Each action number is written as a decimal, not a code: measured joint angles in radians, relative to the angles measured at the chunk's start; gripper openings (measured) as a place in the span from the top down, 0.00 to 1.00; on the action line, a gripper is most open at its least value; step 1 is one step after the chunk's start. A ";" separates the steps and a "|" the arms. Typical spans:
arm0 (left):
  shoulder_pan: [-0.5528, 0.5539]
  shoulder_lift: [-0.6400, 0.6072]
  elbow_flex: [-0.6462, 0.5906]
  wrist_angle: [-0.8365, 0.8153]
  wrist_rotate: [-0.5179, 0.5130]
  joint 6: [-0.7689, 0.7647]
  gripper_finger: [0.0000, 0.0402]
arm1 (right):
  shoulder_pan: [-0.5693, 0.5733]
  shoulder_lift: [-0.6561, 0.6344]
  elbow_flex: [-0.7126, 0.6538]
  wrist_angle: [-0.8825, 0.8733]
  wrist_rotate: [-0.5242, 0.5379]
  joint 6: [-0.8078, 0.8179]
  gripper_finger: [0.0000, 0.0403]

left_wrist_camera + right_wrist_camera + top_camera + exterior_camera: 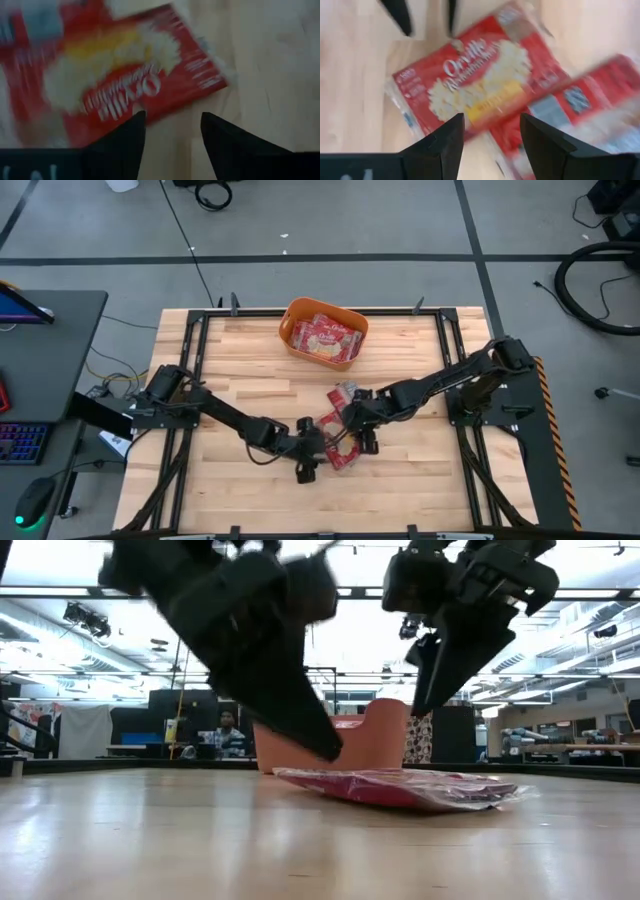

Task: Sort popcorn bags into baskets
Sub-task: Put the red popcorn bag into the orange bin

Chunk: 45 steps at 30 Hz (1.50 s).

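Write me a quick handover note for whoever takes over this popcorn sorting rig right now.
Left gripper: jaws open, empty, low at the near edge of the loose bags.
Right gripper: jaws open, empty, hanging just above the same bags.
Orange tub: at the table's far edge, several popcorn bags already inside.
Loose bags: a few lie overlapping at mid-table between the two grippers; exact count unclear.
Done: part of the sort.
Left: pick up the remaining bags and drop them in the tub.

Left wrist view: bag motion-blurred, cut off at top and left edges. Low view: arms cropped at top; tub partly hidden behind left gripper. High view: print on the bags in the tub too small to read.
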 joint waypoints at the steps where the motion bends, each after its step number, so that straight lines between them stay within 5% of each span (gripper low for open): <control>1: -0.006 -0.001 0.030 -0.039 -0.021 0.059 0.52 | 0.000 -0.015 0.000 -0.024 0.008 0.002 0.51; 6: -0.019 -0.003 0.106 -0.158 -0.130 0.346 0.56 | 0.001 -0.108 0.000 -0.116 0.084 0.022 0.51; 15: 0.000 -0.003 0.106 -0.234 -0.144 0.698 0.56 | 0.001 -0.224 0.000 -0.132 0.165 0.123 0.51; 37: 0.065 0.068 0.108 -0.201 -0.010 0.840 0.57 | 0.030 -0.221 -0.001 -0.128 0.198 0.194 0.51; 45: 0.062 0.094 0.111 -0.184 -0.025 0.838 0.75 | 0.039 -0.221 -0.001 -0.116 0.197 0.230 0.51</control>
